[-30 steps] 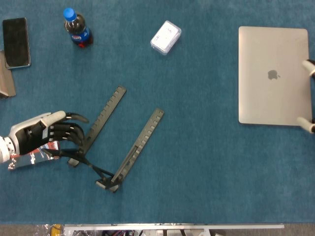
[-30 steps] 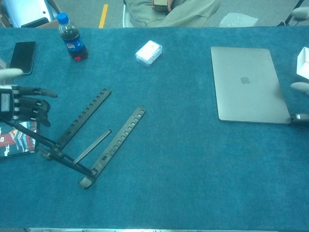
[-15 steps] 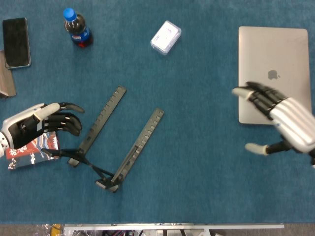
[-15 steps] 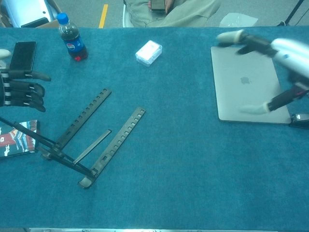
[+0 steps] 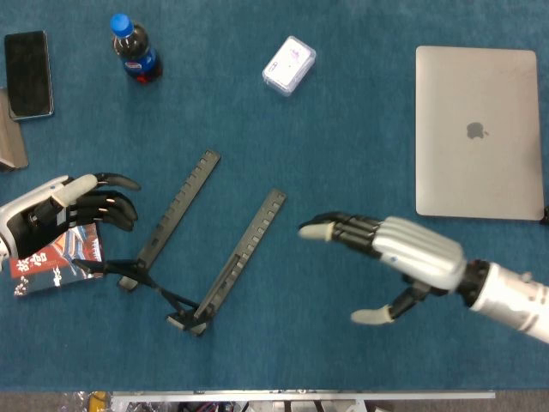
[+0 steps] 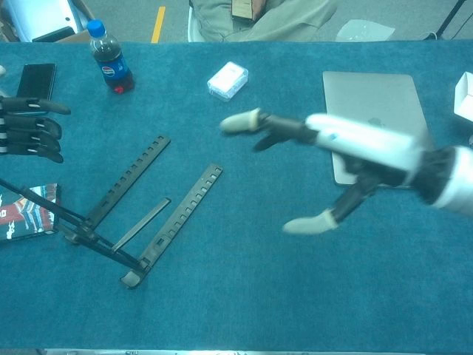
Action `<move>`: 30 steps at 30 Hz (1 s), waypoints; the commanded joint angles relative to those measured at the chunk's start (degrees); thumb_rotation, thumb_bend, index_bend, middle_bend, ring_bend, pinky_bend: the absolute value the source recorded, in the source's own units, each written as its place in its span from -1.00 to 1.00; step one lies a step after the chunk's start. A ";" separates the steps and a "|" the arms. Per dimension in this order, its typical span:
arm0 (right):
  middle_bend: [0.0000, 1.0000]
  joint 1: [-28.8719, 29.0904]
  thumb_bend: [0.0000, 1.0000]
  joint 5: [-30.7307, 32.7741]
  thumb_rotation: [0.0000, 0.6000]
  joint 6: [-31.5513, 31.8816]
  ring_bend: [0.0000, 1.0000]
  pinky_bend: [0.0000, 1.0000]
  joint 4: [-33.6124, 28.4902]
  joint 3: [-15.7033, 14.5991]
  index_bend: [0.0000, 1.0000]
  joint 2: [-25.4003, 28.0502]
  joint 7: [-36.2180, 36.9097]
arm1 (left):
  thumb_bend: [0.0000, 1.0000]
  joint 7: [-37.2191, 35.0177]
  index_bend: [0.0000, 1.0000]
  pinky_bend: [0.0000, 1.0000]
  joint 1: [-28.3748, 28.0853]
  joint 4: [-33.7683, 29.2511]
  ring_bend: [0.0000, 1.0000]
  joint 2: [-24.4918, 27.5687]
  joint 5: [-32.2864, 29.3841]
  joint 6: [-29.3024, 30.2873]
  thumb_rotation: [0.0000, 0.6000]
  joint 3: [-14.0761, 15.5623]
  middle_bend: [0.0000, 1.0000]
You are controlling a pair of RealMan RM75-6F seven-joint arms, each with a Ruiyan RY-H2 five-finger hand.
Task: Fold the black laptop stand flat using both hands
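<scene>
The black metal laptop stand with two notched arms [image 5: 202, 249] lies opened out on the blue cloth table [image 5: 343, 129], left of centre, not yet folded. The left hand [image 5: 64, 215] hovers just beside its left arm, fingers loosely curled, gripping nothing. The right hand [image 5: 403, 257] reaches toward the stand, fingers spread, empty. Judged stage: approach. Next, each hand needs purchase on one arm.

The black laptop stand [image 5: 202, 249] sits unfolded on the blue table, its two notched arms splayed apart.
</scene>
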 commanded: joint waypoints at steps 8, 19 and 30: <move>-0.85 6.84 -0.58 0.16 1.00 -4.00 -1.00 -0.71 4.01 -0.07 -1.00 -5.87 2.01 | -0.50 0.20 -0.51 -0.40 0.24 -1.06 -0.30 1.51 0.04 -0.83 -0.32 -0.78 -0.19; -0.85 13.61 -0.53 2.63 1.00 -12.44 -1.00 -0.76 6.87 1.57 -1.00 -11.34 -8.48 | -0.50 0.24 -0.51 -0.40 0.90 -1.72 -0.30 3.34 -0.32 -1.51 -0.32 -1.64 -0.19; -0.85 16.79 -0.53 8.99 1.00 -19.27 -1.00 -0.76 8.69 4.19 -1.00 -16.28 -23.74 | -0.50 -0.50 -0.51 -0.40 1.95 -1.60 -0.30 4.15 0.30 -1.19 -0.33 -2.26 -0.19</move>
